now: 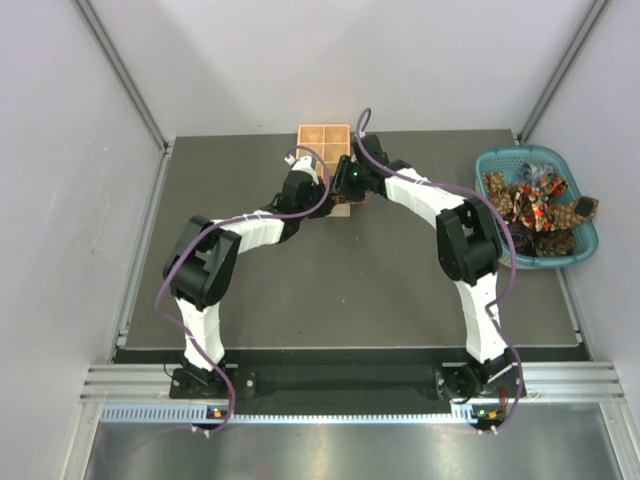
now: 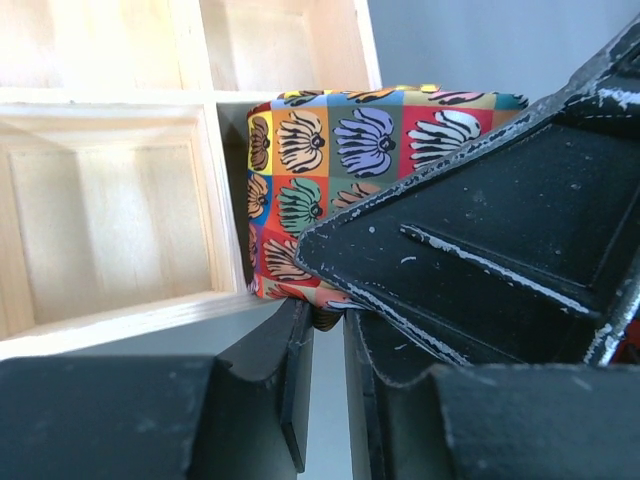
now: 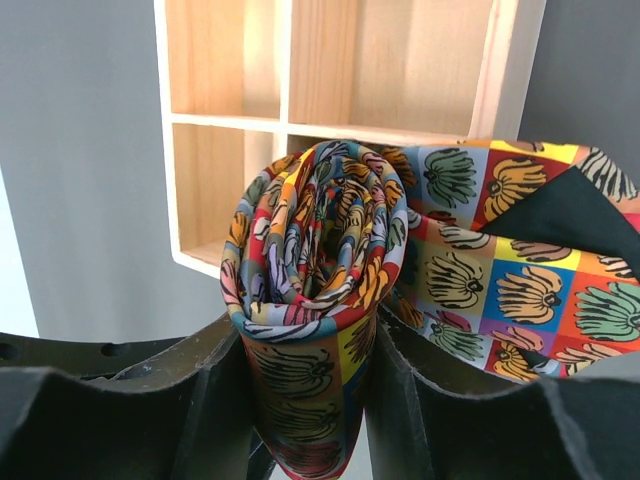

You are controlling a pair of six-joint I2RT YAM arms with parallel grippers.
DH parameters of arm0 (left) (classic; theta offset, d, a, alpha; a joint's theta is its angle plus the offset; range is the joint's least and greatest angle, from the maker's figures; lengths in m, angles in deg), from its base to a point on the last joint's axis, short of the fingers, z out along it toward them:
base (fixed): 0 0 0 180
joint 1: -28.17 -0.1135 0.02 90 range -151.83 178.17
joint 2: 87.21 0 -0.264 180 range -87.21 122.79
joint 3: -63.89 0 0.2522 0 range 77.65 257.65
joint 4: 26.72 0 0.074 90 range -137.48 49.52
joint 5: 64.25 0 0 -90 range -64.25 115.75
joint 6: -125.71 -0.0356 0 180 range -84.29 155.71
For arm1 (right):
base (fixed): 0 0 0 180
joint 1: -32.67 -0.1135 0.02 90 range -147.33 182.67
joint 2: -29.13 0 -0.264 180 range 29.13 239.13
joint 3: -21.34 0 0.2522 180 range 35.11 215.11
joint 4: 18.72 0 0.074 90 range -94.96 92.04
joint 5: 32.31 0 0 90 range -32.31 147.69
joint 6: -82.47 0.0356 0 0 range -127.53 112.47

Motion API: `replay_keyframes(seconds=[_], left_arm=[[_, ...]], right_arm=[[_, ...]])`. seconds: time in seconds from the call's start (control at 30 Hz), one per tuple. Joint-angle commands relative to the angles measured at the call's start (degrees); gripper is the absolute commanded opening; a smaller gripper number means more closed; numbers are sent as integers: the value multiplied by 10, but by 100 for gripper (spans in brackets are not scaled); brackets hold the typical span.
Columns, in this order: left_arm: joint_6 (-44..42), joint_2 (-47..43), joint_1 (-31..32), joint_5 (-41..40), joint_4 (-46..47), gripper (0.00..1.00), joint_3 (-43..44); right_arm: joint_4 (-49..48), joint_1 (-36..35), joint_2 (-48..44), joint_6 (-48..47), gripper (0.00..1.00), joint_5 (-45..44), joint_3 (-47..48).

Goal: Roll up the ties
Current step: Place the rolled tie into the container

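Your right fingers (image 3: 150, 400) are clamping the rolled tie (image 3: 310, 240) at center frame, before the wooden tray (image 3: 290, 60) — your left fingers (image 2: 270, 400) are sitting nearly together; grip impossible to tell.

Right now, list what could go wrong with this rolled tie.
The right jaws pinch only the lower part of the rolled tie; its coil could spring open. Its loose tail runs over to the left fingers and might snag the wooden tray wall on the way in.
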Motion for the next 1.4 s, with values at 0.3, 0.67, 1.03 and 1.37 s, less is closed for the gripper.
replay_keyframes(seconds=[0.3,0.67,1.03,1.37], left_arm=[[-3,-6,-12,-19,139,22,16],[-16,-30,-12,-30,97,23,4],[-33,-61,-12,-53,29,31,9],[-36,-19,-13,-31,43,18,19]], right_arm=[[41,-10,-6,9,30,58,29],[105,-9,9,-11,11,7,65],[126,-14,18,-15,6,-12,69],[138,-14,21,-15,6,-35,95]])
